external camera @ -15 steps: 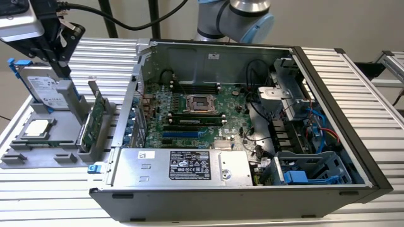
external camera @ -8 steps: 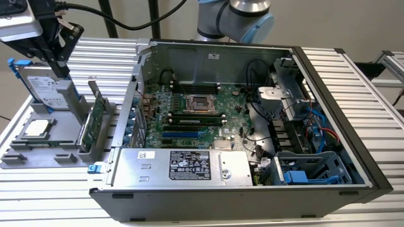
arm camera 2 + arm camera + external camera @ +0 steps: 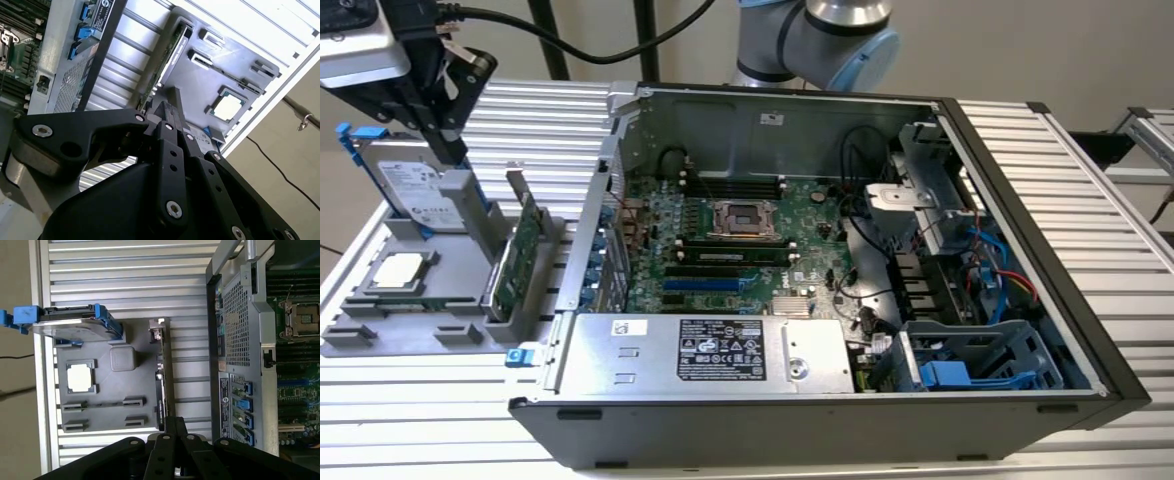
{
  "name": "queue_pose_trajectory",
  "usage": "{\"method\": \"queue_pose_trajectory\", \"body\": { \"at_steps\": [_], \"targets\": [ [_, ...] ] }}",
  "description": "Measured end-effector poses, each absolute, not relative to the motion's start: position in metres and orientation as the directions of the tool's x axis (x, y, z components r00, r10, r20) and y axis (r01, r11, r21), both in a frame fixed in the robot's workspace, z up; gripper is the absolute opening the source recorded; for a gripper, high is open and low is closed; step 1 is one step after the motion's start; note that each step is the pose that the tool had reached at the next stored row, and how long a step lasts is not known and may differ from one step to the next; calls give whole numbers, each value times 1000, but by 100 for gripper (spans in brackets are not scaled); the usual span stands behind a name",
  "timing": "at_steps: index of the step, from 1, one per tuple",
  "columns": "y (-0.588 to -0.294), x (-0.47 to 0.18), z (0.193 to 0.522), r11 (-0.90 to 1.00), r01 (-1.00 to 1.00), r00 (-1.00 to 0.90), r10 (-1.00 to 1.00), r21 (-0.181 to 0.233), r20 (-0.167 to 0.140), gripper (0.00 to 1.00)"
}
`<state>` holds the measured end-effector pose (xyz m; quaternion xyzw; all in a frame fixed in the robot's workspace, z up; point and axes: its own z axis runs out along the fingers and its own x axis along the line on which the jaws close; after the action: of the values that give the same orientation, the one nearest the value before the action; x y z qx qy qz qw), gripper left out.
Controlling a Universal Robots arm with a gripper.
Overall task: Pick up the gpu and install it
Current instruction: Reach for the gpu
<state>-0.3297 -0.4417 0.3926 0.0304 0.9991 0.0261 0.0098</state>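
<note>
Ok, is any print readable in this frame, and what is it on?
No text is legible enough to quote.
Print on the power supply label: dense lines and marks, too small.
Print on the hard drive label: blurred.
Print on the white sticker on the case's inner wall: too small.
Print on the narrow label on the case's rear, first wrist view: too small.

Gripper (image 3: 452, 150) aloft, fingers (image 3: 174, 107) tight together, tips downward.

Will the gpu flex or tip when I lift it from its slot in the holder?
Probably stiff: the gpu is a flat board. Standing on edge in the gray holder, it may tip if nudged sideways.
</note>
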Motion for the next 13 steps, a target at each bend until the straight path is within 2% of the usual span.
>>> {"method": "queue_pose_trajectory", "body": {
  "at_steps": [4,5,13],
  "targets": [
    [-442,-330,393,997,60,-998,61,53,-18,0],
    [-442,-330,393,997,60,-998,61,53,-18,100],
    [-442,-330,393,997,59,-998,60,53,-18,100]
  ]
}}
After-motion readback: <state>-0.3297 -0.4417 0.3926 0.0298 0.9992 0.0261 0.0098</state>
